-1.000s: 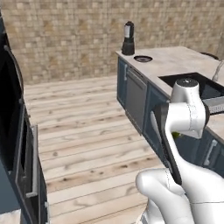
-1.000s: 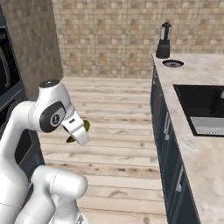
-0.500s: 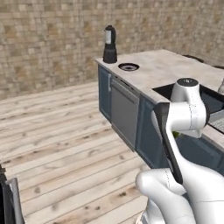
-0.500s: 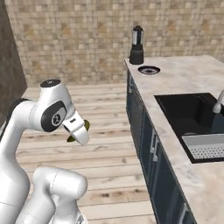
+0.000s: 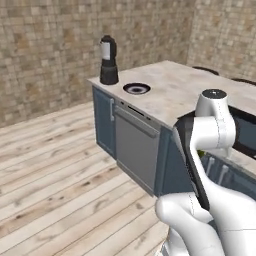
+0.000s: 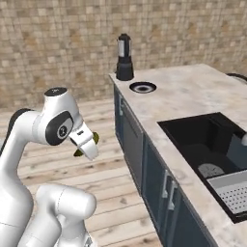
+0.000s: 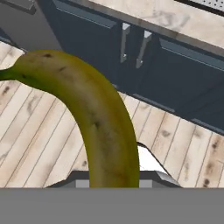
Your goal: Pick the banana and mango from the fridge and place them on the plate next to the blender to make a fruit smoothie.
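Gripper (image 6: 87,144) clamped on banana (image 7: 94,118), carried low over wood floor, tucked close to arm for transit. Plate (image 6: 143,87) waits near far end of worktop (image 6: 193,103), just beside blender (image 6: 124,58) at far corner. Mango not yet on plate.

Arm folded close over base, upper link rising, forearm rising too, wrist held high in front of shoulder. From right base view I see gripper (image 6: 87,144) pointing down and toward counter side, held at mid height, well above floor. Jaws clamped on banana (image 7: 94,113); its dark ends poke out either side of fingers (image 6: 89,150). Hand view: fruit rises from between fingertips and curves up to left. From left base view, wrist joint sits highest, gripper mostly hidden behind it.
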Robot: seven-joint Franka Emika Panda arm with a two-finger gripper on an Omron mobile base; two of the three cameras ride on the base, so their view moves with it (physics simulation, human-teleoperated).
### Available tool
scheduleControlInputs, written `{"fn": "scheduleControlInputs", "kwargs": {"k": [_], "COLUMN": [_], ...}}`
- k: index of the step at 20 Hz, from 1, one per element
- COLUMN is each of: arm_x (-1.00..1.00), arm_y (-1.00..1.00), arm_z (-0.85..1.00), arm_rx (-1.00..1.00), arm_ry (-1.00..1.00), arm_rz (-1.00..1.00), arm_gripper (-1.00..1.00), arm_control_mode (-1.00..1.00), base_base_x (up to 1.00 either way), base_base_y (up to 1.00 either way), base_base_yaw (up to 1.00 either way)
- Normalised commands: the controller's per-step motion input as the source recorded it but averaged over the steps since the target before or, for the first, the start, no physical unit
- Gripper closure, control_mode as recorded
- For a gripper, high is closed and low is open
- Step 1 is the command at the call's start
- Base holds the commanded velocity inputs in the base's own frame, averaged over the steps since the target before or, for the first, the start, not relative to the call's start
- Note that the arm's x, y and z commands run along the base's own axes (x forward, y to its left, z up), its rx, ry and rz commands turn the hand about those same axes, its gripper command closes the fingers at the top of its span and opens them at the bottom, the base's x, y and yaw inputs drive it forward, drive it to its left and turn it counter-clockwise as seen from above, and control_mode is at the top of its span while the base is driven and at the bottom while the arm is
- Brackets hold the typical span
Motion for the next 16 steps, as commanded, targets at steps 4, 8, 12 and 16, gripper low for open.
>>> {"fn": "scheduleControlInputs", "kwargs": {"k": [4,8,12,16], "arm_x": [0.0,0.0,0.0,0.0], "arm_y": [0.0,0.0,0.0,0.0], "arm_z": [0.0,0.0,0.0,0.0], "arm_rx": [0.0,0.0,0.0,0.0], "arm_ry": [0.0,0.0,0.0,0.0], "arm_rz": [0.0,0.0,0.0,0.0], "arm_gripper": [1.0,1.0,1.0,1.0], "arm_control_mode": [1.0,1.0,1.0,1.0], "base_base_x": [1.0,1.0,1.0,1.0], "base_base_y": [0.39,0.51,0.56,0.61], "base_base_yaw": [-0.37,-0.37,-0.37,-0.36]}}
